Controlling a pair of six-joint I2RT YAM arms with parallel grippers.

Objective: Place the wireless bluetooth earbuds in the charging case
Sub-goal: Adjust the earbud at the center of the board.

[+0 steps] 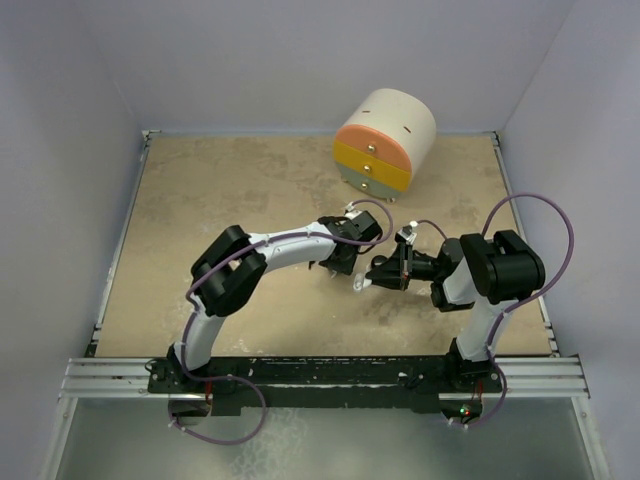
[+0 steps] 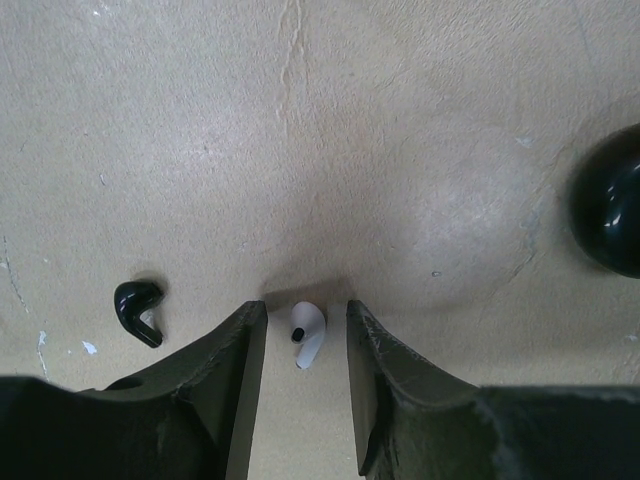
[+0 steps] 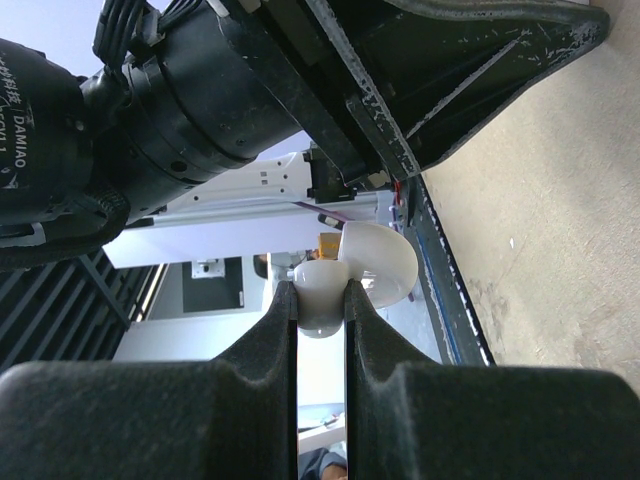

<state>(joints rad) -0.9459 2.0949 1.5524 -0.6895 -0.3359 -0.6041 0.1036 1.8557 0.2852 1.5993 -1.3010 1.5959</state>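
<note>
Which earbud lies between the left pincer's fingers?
The white earbud, flanked by the left pincer; the black earbud lies outside it, off to one side.

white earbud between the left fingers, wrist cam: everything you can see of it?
The white earbud is small, glossy plastic: rounded head with a dark oval spot, short stem. It lies on its side on the tan table, stem pointing toward the camera. It sits between the fingers of the left gripper, a gap showing on each side, so only the table seems to touch it.
</note>
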